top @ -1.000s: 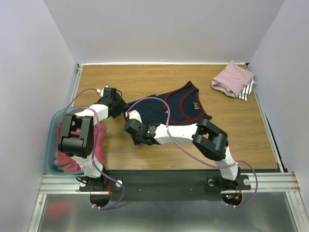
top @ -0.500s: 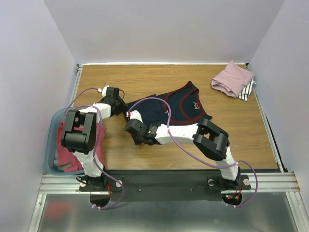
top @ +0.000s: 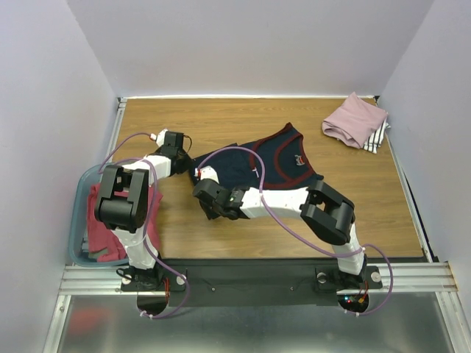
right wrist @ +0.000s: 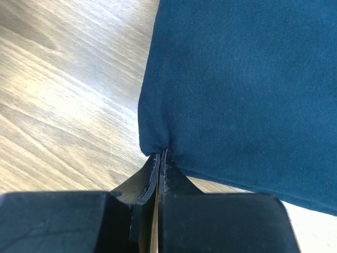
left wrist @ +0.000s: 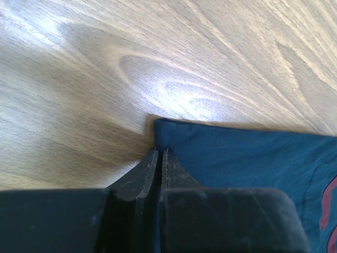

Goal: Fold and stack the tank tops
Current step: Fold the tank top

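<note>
Nearest my bases, at the lower left of the overhead view, the translucent teal plastic tub (top: 76, 215) holds red tank tops (top: 103, 237) not yet folded.

The piece in hand is the navy jersey tank top with maroon trim (top: 276, 163), lying spread at the middle of the wooden table (top: 221, 118). I judge it light, limp and thin. It will sag and drag if lifted at one point, and its smooth weave may slip from a shallow pinch. The best hold is at the hem corners, one per claw, so that the edge stays taut and carries over flat.

My right claw (right wrist: 160, 154) reaches leftward across the lower middle of the overhead view. Its jaws are closed tight on the nearer hem corner. The right wrist view shows the navy cloth puckering into the slit between them.

Farther up and to the left, my left claw (left wrist: 159, 152) has its jaws drawn almost together, with only a thin slit between. Their tips sit right at the other hem corner. From the wrist view I read this as a pinch on the very edge of the cloth, though a shallow one.

Farthest, at the upper right corner of the table, a folded dusty pink tank top (top: 355, 119) rests on a white black-striped one (top: 378, 138).
</note>
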`<state>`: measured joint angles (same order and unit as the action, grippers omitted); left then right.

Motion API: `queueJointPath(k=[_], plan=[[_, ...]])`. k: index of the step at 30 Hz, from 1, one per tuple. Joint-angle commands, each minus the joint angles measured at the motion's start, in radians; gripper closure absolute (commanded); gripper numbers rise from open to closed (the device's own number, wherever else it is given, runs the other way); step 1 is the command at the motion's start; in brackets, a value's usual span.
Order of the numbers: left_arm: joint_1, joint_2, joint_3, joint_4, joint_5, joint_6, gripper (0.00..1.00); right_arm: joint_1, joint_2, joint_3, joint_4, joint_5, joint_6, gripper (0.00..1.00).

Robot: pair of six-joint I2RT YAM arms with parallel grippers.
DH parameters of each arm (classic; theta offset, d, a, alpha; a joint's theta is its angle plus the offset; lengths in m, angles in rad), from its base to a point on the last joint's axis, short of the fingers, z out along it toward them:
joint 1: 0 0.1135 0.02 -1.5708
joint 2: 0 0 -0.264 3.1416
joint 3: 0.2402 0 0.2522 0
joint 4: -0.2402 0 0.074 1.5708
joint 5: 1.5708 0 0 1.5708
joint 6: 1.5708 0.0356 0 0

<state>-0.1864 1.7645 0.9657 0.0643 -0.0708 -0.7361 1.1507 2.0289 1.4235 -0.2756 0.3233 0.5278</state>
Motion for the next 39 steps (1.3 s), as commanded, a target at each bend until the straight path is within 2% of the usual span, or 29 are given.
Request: queueJointPath(k=[1,8,13,19,22,25,29,39], plan=[[-0.004,-0.022,0.044,-0.037,-0.063,0.030,1.00,-0.006,-0.052,0.029,0.038,-0.059,0.006,1.00],[0.008,-0.065,0.100,-0.087,-0.118,0.066,1.00,0.003,-0.018,0.123,0.046,-0.167,0.017,1.00],[0.064,-0.111,0.169,-0.159,-0.139,0.104,1.00,0.017,0.042,0.300,0.046,-0.294,0.049,1.00],[0.102,-0.168,0.336,-0.257,-0.138,0.201,1.00,0.023,0.103,0.512,0.044,-0.403,0.095,1.00],[0.094,-0.165,0.432,-0.290,-0.078,0.233,1.00,0.020,0.093,0.531,0.044,-0.397,0.107,1.00],[0.058,-0.148,0.479,-0.307,-0.051,0.248,1.00,0.014,0.053,0.488,0.046,-0.374,0.116,1.00],[-0.016,-0.139,0.482,-0.297,-0.047,0.236,1.00,0.006,-0.042,0.344,0.062,-0.299,0.136,1.00],[-0.260,-0.050,0.533,-0.247,-0.052,0.155,1.00,0.000,-0.370,-0.127,0.182,-0.139,0.244,1.00]])
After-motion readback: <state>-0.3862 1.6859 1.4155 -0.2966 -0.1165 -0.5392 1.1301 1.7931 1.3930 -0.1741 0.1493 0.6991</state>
